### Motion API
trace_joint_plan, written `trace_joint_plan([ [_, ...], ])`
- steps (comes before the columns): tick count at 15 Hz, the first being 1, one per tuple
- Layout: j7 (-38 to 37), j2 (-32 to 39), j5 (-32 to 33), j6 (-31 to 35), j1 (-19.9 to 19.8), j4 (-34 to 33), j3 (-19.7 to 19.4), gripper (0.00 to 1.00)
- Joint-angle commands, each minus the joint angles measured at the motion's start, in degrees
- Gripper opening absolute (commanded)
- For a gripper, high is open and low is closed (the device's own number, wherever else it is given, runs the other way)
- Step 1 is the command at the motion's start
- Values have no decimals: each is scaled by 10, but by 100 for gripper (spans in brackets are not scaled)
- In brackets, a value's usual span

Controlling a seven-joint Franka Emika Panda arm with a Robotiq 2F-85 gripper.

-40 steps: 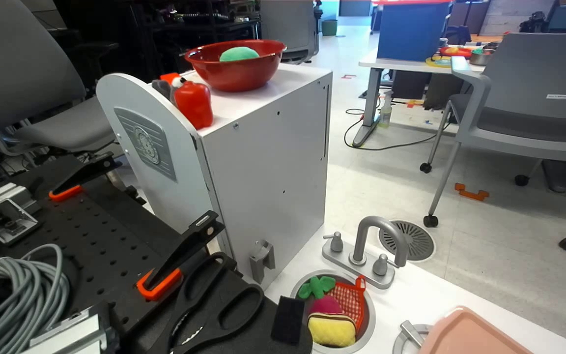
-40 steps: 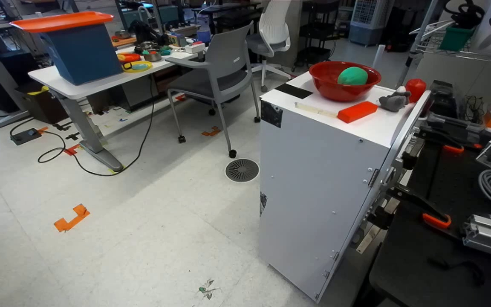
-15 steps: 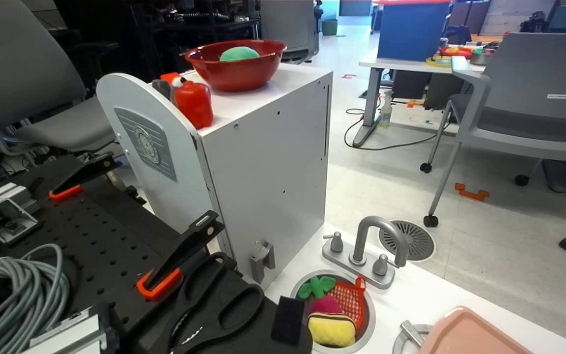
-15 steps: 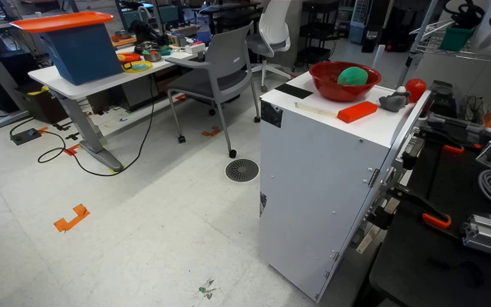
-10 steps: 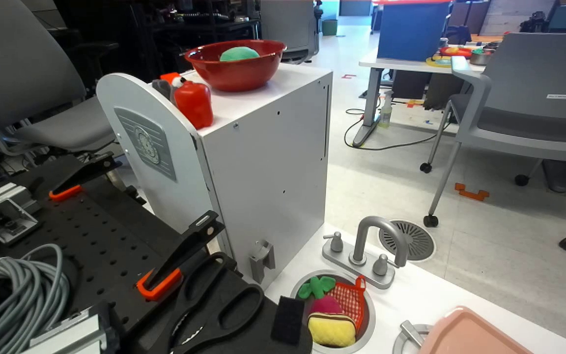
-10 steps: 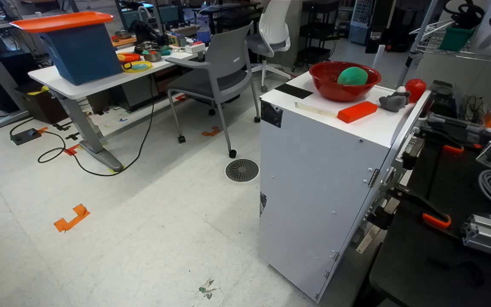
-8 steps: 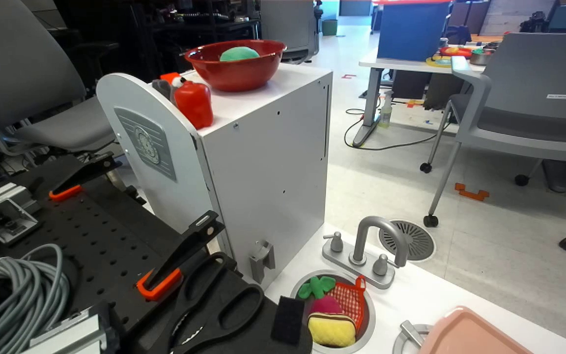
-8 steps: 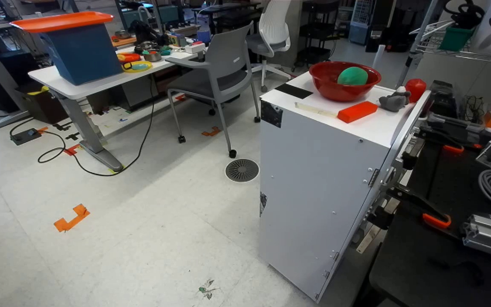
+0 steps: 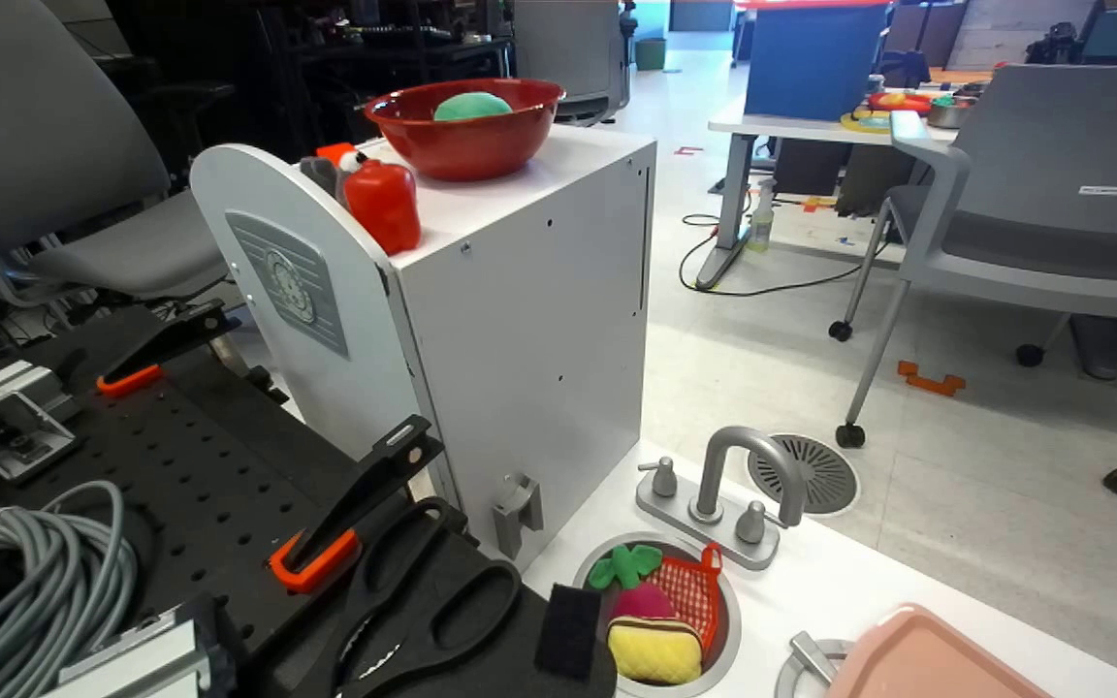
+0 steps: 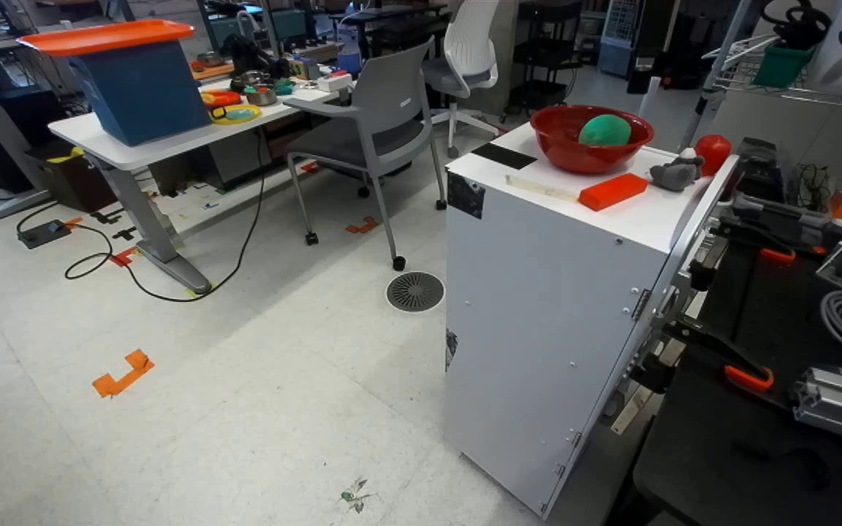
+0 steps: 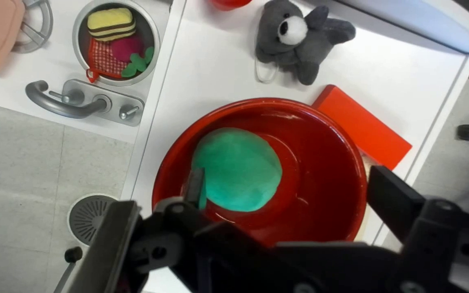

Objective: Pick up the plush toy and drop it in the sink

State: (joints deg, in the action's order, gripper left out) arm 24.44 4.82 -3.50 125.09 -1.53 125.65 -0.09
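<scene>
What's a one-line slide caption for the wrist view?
Looking down past the open hand: green object in the red bowl, grey bear beside the bowl, sink at upper left.

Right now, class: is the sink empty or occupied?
Occupied: the wrist view shows a red checked item and a magenta item inside the sink.

A lab, by its looks — perforated black bench (image 9: 214, 456), clamps (image 9: 363, 490), coiled grey cable (image 9: 93, 567), wheeled grey chair (image 9: 1053, 165).
</scene>
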Motion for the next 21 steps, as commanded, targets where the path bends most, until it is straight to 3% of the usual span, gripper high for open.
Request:
trace_joint_plan([
  [1,-26,10,23,0,3,-13,1,100],
  [9,-57,6,58,7,6,-13,2,100],
  [17,-114,-49,60,3,24,-3,14,100],
  [21,-104,-40,54,4,24,-9,11,100],
])
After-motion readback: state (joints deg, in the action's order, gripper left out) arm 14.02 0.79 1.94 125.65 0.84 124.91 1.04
